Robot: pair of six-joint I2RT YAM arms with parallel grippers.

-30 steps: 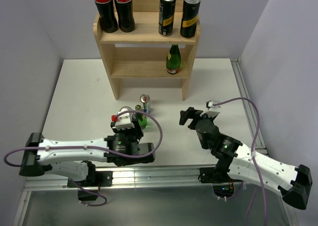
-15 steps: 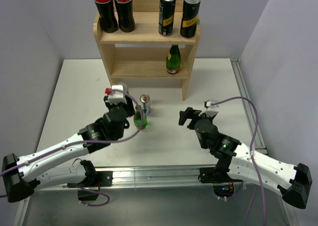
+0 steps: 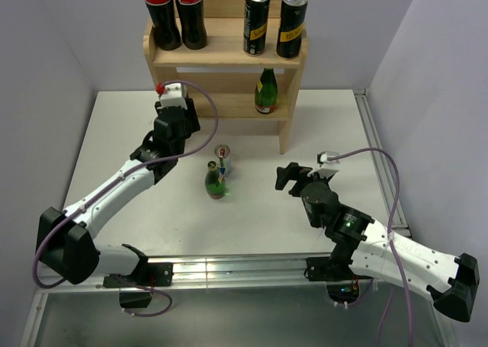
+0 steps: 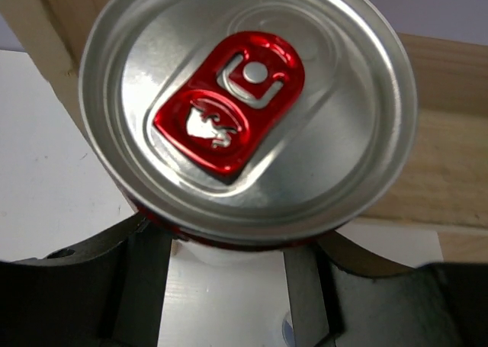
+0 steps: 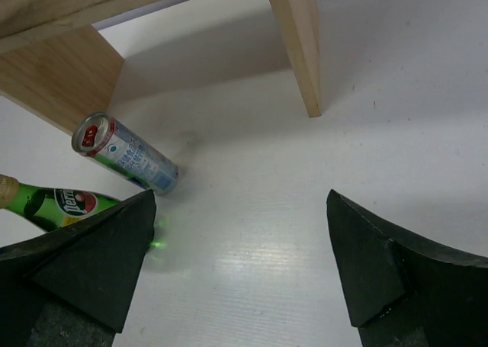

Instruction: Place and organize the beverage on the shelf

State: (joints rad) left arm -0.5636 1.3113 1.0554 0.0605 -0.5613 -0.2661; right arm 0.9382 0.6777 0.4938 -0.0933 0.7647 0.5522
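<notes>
The shelf [image 3: 229,53] stands at the back of the table with two cola bottles [image 3: 171,11] and two black cans [image 3: 274,23] on its top tier. A green bottle [image 3: 265,91] stands on its middle tier. My left gripper [image 3: 177,117] hovers just in front of the shelf's left side, shut on a can. In the left wrist view the can's silver top with a red tab [image 4: 248,110] fills the frame above the left gripper [image 4: 229,248], with shelf wood [image 4: 442,156] behind. My right gripper [image 3: 286,178] is open and holds nothing.
A slim silver can [image 3: 223,159] and a second green bottle [image 3: 215,181] stand upright on the table below the shelf. Both also show in the right wrist view, slim can [image 5: 126,152] and bottle [image 5: 57,206], left of the open right gripper [image 5: 240,202]. A metal rail [image 3: 377,156] borders the table's right edge.
My left arm has carried the can from the middle of the table up and back to the shelf's left side. The right arm has barely moved.
</notes>
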